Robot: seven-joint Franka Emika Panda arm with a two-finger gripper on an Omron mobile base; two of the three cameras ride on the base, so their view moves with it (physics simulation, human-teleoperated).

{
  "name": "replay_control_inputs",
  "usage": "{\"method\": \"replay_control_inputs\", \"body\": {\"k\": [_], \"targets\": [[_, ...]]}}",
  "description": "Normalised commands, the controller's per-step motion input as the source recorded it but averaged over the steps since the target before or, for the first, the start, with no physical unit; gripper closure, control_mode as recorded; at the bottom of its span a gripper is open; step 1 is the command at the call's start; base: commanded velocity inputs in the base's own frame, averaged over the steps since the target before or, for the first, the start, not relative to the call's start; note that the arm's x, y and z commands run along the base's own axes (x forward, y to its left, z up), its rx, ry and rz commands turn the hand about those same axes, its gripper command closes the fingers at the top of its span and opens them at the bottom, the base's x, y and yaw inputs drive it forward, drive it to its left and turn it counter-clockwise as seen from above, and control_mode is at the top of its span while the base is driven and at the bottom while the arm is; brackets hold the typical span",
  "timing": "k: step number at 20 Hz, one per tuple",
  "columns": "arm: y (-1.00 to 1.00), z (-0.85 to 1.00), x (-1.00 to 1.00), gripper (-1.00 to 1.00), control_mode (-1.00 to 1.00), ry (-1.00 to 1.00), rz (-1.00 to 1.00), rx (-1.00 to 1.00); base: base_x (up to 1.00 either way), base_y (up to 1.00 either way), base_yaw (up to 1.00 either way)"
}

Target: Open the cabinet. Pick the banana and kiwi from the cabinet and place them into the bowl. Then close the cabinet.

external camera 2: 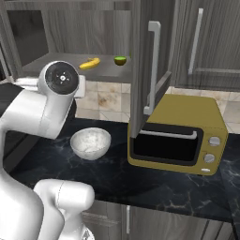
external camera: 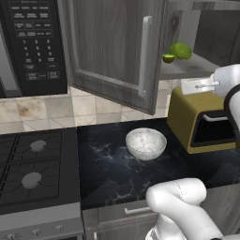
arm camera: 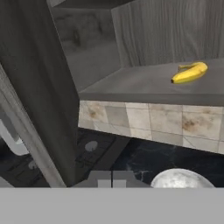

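Grey-brown wood grain marks the cabinet [external camera: 112, 47] in the left base view, its left door swung wide open toward the camera beside the black microwave [external camera: 33, 44]. On the grey shelf inside sit the kiwi [external camera: 168, 58] and, just beside it, a larger green lumpy fruit [external camera: 181, 50]. The white marbled bowl [external camera: 146, 143] stands on the dark counter [external camera: 112, 168], between the stove [external camera: 33, 164] and a mustard-yellow toaster oven [external camera: 199, 122].

From the right base view, both doors stand open; the banana [external camera 2: 89, 63] and kiwi [external camera 2: 120, 60] lie apart on the shelf, the bowl [external camera 2: 90, 142] below them on the counter, left of the toaster oven [external camera 2: 178, 136].

In the hand view, the gripper [arm camera: 112, 180] has its fingertips pressed together, holding nothing. The banana [arm camera: 189, 72] lies on the shelf ahead, and the bowl [arm camera: 181, 178] peeks in at the bottom.
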Motion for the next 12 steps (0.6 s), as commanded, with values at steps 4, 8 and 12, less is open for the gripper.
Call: {"method": "replay_control_inputs", "body": {"k": [4, 8, 12], "targets": [[0.0, 0.0, 0.59, 1.0, -1.0, 0.0, 0.04, 0.03, 0.0, 0.0, 0.0], [0.03, -0.05, 0.52, 1.0, -1.0, 0.0, 0.02, 0.01, 0.0, 0.0, 0.0], [0.33, -0.19, 0.15, 1.0, -1.0, 0.0, 0.04, 0.0, 0.0, 0.0, 0.0]]}}
